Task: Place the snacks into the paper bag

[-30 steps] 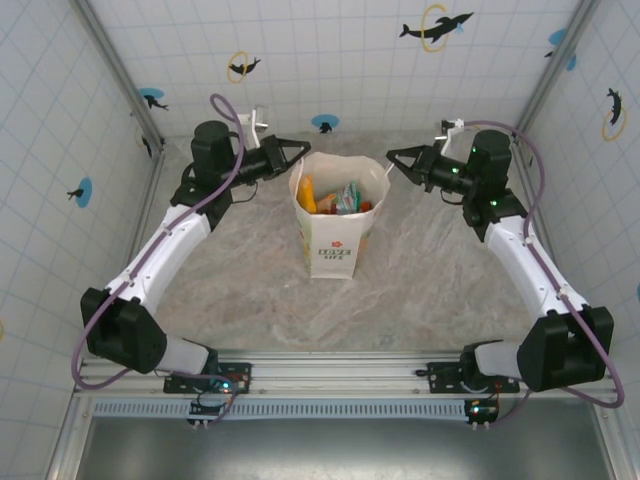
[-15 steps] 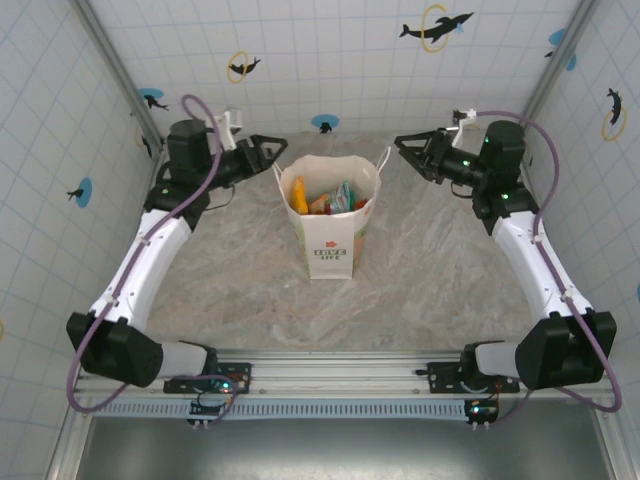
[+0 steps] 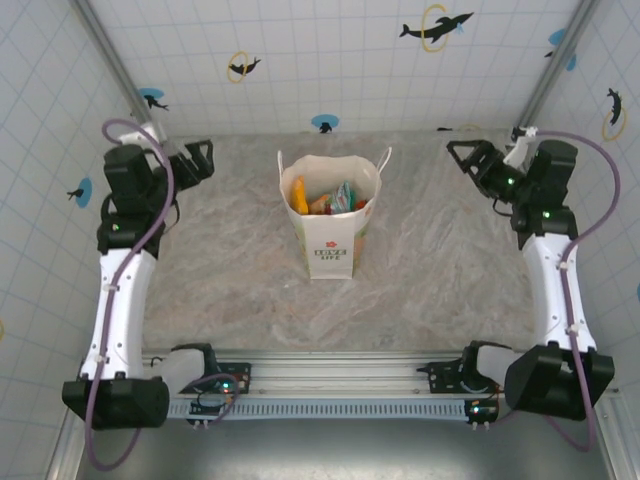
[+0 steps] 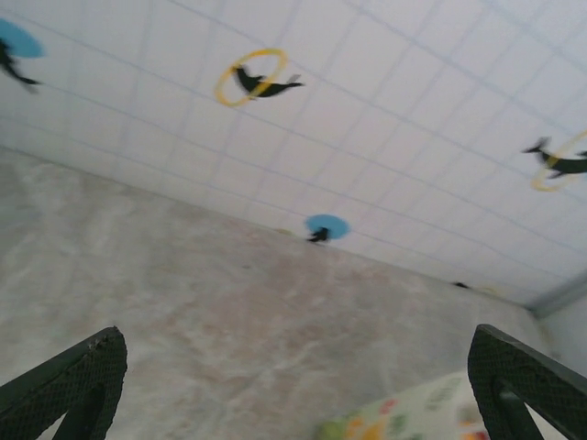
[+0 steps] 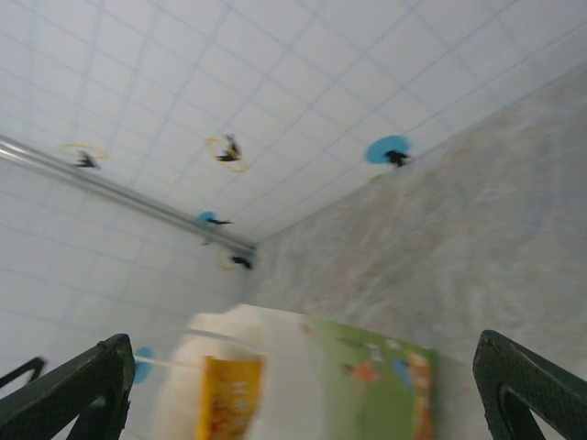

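Note:
The white paper bag (image 3: 330, 235) stands upright in the middle of the table, its red-and-green logo facing the near edge. Several snacks (image 3: 325, 198) sit inside its open mouth: yellow-orange, green and red packets show. My left gripper (image 3: 200, 158) hangs open far to the bag's left, near the left wall. My right gripper (image 3: 466, 158) hangs open well to the bag's right. In the right wrist view the bag (image 5: 303, 367) appears blurred with a yellow packet (image 5: 229, 394) inside, between my open fingers (image 5: 83, 385). The left wrist view catches a corner of the bag (image 4: 413, 423).
Tiled walls with dolphin stickers (image 3: 436, 27) enclose the marbled table (image 3: 230, 270) on three sides. A metal rail (image 3: 330, 370) carrying both arm bases runs along the near edge.
Both grippers have drawn back from the bag's rim, the left toward the left wall and the right toward the right wall. The bag stands on its own.

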{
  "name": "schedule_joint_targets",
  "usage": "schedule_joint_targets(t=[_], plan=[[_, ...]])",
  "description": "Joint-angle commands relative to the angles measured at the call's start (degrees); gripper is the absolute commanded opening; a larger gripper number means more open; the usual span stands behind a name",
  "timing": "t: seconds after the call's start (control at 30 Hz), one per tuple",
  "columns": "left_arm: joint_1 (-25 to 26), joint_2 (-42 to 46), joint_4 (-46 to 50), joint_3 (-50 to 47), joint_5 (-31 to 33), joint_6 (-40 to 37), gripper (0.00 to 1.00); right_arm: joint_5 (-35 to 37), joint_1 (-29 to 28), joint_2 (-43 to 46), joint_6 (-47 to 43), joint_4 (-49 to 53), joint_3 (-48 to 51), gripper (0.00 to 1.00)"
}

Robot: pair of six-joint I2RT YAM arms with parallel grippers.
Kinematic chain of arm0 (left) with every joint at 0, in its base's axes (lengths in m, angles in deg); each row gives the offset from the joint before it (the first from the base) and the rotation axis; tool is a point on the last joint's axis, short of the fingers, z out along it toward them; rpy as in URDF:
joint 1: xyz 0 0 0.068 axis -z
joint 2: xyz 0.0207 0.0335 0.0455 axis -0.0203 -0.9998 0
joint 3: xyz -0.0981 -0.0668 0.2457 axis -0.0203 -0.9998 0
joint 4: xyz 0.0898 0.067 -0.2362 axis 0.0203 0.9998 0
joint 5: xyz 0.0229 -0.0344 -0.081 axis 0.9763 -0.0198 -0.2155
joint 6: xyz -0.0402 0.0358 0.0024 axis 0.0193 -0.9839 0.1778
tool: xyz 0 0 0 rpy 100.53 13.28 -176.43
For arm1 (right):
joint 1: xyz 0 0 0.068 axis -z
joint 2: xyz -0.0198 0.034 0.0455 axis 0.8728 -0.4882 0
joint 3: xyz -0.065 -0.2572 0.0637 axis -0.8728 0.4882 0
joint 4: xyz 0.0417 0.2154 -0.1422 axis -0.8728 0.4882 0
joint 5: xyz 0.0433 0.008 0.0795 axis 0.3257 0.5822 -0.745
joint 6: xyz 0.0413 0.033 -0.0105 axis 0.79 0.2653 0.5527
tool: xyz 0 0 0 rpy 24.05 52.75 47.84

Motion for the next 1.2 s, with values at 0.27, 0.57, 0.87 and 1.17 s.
schedule_joint_targets(t=[0.27,0.57,0.87,1.17], plan=[[-0.07,6.54,-29.67,-37.52,31.67,-10.13,0.98,23.04,0.12,8.38,-16.2,-26.63,37.25,0.97],[-0.02,4.13,-52.17,-58.03,32.44,-5.6,0.98,30.64,-0.84,7.71,-22.26,-43.18,54.62,0.97],[-0.04,2.36,-69.01,-70.31,30.92,-9.89,0.98,34.69,-1.54,2.33,-24.63,-58.91,63.31,0.97],[0.93,-15.59,-95.77,-73.57,25.87,-16.0,0.98,36.59,-2.71,-6.55,-28.63,-74.9,66.51,0.97]])
